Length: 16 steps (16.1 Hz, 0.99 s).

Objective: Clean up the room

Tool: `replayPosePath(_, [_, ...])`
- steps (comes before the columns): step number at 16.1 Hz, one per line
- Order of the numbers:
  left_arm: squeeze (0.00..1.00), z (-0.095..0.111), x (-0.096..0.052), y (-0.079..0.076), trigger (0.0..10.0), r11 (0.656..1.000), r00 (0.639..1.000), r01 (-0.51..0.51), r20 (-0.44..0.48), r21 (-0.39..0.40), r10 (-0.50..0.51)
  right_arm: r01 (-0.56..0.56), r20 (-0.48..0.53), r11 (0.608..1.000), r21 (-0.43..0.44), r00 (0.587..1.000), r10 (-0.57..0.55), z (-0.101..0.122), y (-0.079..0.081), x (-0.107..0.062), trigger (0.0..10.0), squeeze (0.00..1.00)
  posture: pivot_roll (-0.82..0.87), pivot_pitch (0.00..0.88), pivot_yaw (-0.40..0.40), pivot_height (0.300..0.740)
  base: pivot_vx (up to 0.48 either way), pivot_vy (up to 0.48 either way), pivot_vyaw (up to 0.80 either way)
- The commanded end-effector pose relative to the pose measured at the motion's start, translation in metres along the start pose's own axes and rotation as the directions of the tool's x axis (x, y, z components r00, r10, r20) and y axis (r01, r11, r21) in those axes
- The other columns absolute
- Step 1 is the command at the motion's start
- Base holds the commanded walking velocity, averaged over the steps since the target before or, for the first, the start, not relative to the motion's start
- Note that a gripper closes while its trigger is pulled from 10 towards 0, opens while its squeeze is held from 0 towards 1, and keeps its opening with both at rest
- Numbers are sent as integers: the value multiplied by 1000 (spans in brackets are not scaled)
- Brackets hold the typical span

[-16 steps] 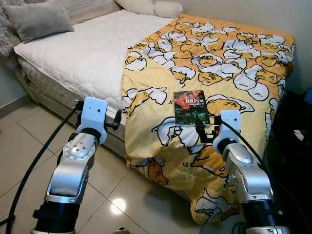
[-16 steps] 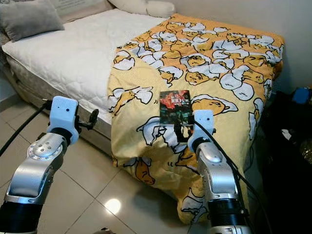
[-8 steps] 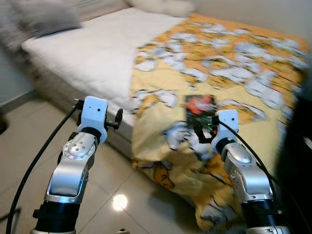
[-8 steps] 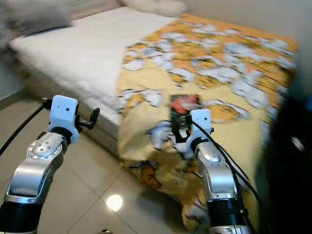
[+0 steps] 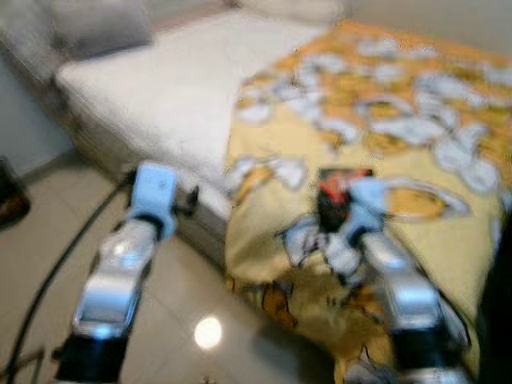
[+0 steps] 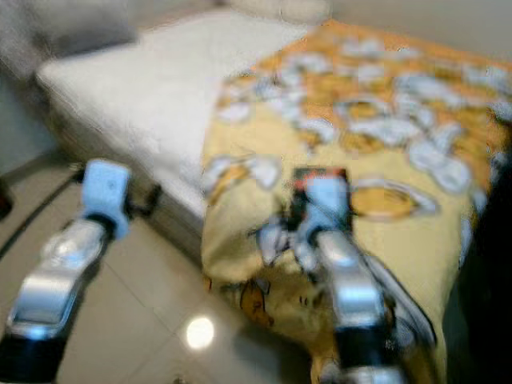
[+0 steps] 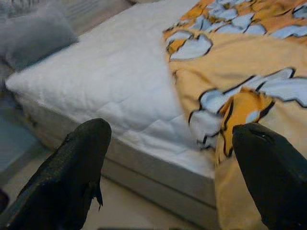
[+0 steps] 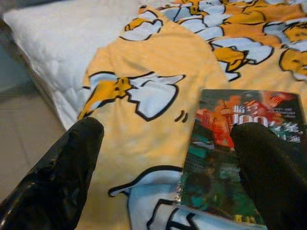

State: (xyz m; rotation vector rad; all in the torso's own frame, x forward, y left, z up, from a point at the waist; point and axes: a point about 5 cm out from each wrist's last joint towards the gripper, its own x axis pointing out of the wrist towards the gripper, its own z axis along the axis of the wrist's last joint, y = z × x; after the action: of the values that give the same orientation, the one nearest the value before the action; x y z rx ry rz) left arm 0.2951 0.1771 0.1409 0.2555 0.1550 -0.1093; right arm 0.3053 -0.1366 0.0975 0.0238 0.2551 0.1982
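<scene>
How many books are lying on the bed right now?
1. A single book with a red and green cover lies flat on the yellow cartoon-print blanket, near the bed's foot edge, just ahead of the open right gripper. Others could be hidden under the blanket.

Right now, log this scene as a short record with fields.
surface: white quilted mattress
cover: yellow cartoon-print blanket, draped over the bed's edge
item: dark red-and-green book, lying flat on the blanket
right hand: open, above the blanket and the book's near edge
left hand: open, before the mattress side
head views: blurred
</scene>
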Motion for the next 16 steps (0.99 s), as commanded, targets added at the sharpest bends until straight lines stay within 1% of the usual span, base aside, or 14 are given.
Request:
replayPosePath(1, [925,4,0,-7,10000,1000,999,31,16,0,-31,40,-7,999,-8,999,-40,-2,-12,-3,10000,0,-4,0,43,740,307,0,0])
replayPosePath(4, [925,3,-1,-9,10000,997,997,72,16,10,-72,47,-26,999,-17,999,-47,-4,-13,-2,10000,0,-5,0,46,740,306,0,0])
replayPosePath(5, [925,2,-2,-12,10000,995,995,98,18,15,-98,62,-36,998,-5,997,-62,-5,-15,-2,10000,0,-5,0,47,740,307,0,-800])
replayPosePath(6, [925,2,-2,-12,10000,995,995,102,18,15,-102,65,-37,998,-3,997,-65,-5,-16,-2,10000,0,-6,0,47,740,307,0,-800])
replayPosePath(9, [925,1,-2,-17,10000,990,991,136,15,26,-136,78,-32,997,-11,996,-79,-5,-21,0,10000,0,-7,0,50,740,306,0,-748])
replayPosePath(14, [925,1,-2,-18,10000,986,987,163,11,36,-163,57,-31,998,-21,998,-58,-5,-14,1,10000,0,-4,0,47,740,305,0,0])
replayPosePath(16, [925,0,-2,-19,10000,985,985,170,6,40,-171,58,-29,998,-22,998,-58,-3,-14,2,10000,0,-5,0,47,740,307,0,0])
